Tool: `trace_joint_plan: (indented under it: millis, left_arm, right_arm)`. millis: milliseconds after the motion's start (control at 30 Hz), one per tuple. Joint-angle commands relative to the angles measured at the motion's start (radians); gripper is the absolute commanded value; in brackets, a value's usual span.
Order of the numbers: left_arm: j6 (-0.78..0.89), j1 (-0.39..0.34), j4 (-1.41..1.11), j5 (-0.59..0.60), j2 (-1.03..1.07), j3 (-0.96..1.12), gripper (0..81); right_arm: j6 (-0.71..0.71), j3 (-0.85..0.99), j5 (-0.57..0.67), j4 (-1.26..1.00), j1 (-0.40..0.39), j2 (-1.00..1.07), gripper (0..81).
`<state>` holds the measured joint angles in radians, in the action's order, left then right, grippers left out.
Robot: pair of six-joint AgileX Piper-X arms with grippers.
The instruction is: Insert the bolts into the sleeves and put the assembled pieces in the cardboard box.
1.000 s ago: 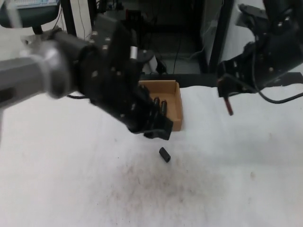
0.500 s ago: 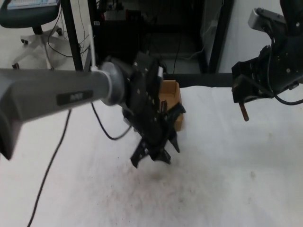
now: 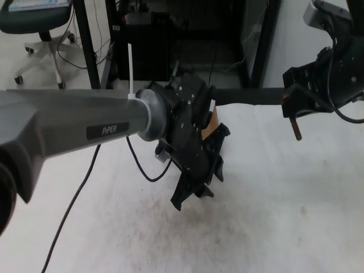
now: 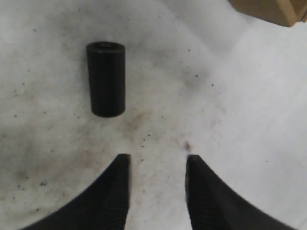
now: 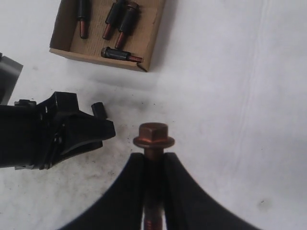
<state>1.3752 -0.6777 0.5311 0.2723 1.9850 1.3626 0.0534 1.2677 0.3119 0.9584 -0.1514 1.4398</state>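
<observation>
The left gripper (image 4: pixel 157 167) is held open and empty, low over the bench (image 3: pixel 284 216). The sleeve (image 4: pixel 105 79) lies untouched just past its fingertips, near the cardboard box (image 5: pixel 96 56). A bolt (image 5: pixel 153 136) is clamped in the right gripper (image 5: pixel 153 165), held aloft at the far right. Four assembled pieces (image 5: pixel 115 52) are seen inside the box.

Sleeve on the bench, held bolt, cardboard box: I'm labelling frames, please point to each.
Black sleeve (image 4: pixel 106 79): left wrist view, middle of its side.
Hex-head bolt (image 5: pixel 153 135): right wrist view, on its head.
Cardboard box (image 5: pixel 97 24): right wrist view, bare patch of its floor.
</observation>
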Motion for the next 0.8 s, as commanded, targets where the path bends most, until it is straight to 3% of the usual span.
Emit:
trace_joint_plan:
  millis: [0, 267, 767]
  left_arm:
    - [0.022, 0.001, -0.002, -0.025, 0.004, 0.003, 35.9]
    - [0.024, 0.013, 0.110, -0.111, 0.004, 0.003, 25.6]
    - [0.024, 0.038, 0.101, -0.186, 0.007, 0.003, 25.6]
  right_arm:
    - [-0.002, 0.005, 0.009, 0.003, 0.004, -0.015, 0.8]
    - [-0.002, 0.005, 0.022, 0.003, 0.004, -0.015, 0.8]
    - [-0.002, 0.005, 0.026, 0.006, 0.004, -0.015, 0.8]
